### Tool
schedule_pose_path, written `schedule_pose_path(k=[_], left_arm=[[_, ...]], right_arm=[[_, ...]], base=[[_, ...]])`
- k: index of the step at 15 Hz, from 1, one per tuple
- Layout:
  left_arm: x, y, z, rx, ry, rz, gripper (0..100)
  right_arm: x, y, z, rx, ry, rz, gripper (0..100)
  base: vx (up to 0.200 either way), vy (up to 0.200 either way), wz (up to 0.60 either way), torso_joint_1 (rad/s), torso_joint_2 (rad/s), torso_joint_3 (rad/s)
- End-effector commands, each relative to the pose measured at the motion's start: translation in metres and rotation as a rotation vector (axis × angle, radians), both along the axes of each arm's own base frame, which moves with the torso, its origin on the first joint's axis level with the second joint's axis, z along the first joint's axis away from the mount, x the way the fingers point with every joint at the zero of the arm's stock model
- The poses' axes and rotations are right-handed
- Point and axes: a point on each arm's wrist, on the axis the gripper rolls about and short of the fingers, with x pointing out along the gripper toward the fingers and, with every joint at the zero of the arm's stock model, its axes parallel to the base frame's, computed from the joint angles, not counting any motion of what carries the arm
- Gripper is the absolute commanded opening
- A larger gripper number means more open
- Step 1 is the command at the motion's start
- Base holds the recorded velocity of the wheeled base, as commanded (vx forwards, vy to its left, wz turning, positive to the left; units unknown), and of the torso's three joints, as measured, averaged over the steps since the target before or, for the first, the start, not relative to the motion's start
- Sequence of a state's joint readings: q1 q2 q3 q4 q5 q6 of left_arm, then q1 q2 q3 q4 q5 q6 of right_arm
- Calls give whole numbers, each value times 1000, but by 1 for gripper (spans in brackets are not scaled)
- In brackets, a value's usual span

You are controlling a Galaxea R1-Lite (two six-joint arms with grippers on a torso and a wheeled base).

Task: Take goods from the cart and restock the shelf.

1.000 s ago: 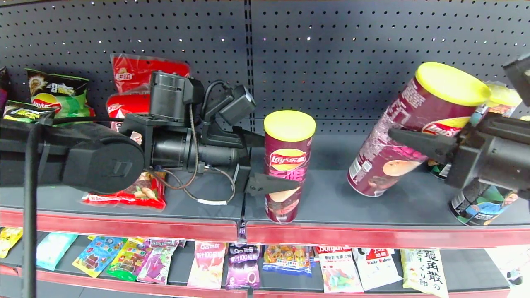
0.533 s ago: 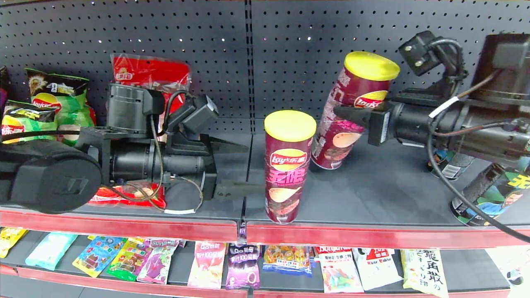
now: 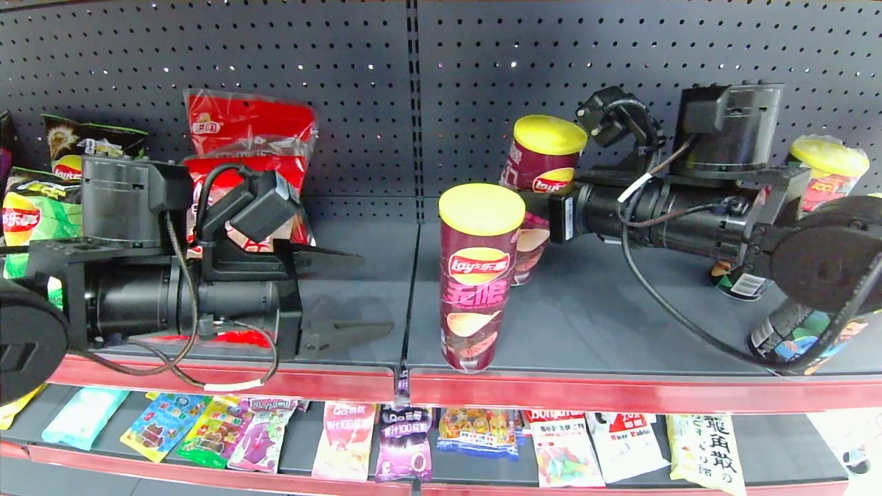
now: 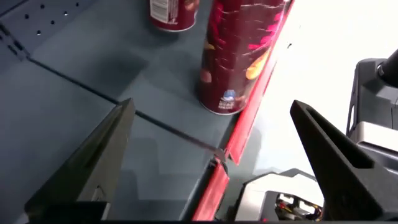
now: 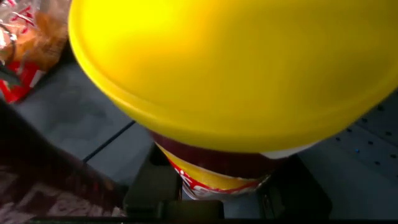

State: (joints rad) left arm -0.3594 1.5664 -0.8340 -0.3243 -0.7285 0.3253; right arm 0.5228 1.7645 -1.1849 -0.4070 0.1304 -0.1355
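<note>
From where the head looks, the upper shelf (image 3: 620, 331) carries a maroon front can (image 3: 480, 275) with a yellow lid, upright at the red front lip. Just behind it and a little to the right, the right end effector (image 3: 536, 210) is clamped on a second can (image 3: 542, 162), which is gripped at mid-body and leans slightly. Its base is partly hidden behind the front can. The left end effector (image 3: 375, 293) hangs over the shelf left of the front can with its fingers spread apart, holding nothing. Red snack bags (image 3: 249, 134) stand against the pegboard behind it.

The left wrist view shows two dark fingers (image 4: 93, 168) set wide, with the front can (image 4: 239, 56) beyond them at the shelf's edge.

In the right wrist view, the second can's yellow lid (image 5: 236, 68) sits close up, with the maroon body below it.
</note>
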Motion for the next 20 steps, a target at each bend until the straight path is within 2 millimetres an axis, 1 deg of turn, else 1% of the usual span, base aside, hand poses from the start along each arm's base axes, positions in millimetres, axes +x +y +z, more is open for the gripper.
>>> schedule_pose_path(k=[1, 4, 6, 7, 9, 10, 12, 20], left_arm=[[-8, 4, 2, -1, -9, 8, 100], [-12, 6, 1, 0, -7, 9, 100], [-11, 9, 2, 0, -8, 21, 100], [-11, 9, 1, 0, -7, 23, 100], [-11, 9, 1, 0, -7, 23, 100], [-11, 9, 1, 0, -7, 23, 100], [-11, 9, 1, 0, -4, 25, 100], [-8, 11, -1, 0, 5, 35, 100]], right_arm=[[11, 8, -4, -2, 3, -11, 0], [17, 12, -5, 3, 2, -14, 0], [20, 18, -7, 23, 15, -5, 0], [18, 25, -8, 39, 26, 9, 0], [19, 28, -9, 38, 27, 12, 0], [24, 31, -14, 31, 34, 9, 0], [25, 31, -17, 25, 42, 3, 0], [26, 29, -18, 16, 43, -34, 0]], base=[[0, 0, 0, 0, 0, 0], [0, 0, 0, 0, 0, 0], [0, 0, 0, 0, 0, 0], [0, 0, 0, 0, 0, 0], [0, 0, 0, 0, 0, 0], [0, 0, 0, 0, 0, 0], [0, 0, 0, 0, 0, 0], [0, 0, 0, 0, 0, 0]])
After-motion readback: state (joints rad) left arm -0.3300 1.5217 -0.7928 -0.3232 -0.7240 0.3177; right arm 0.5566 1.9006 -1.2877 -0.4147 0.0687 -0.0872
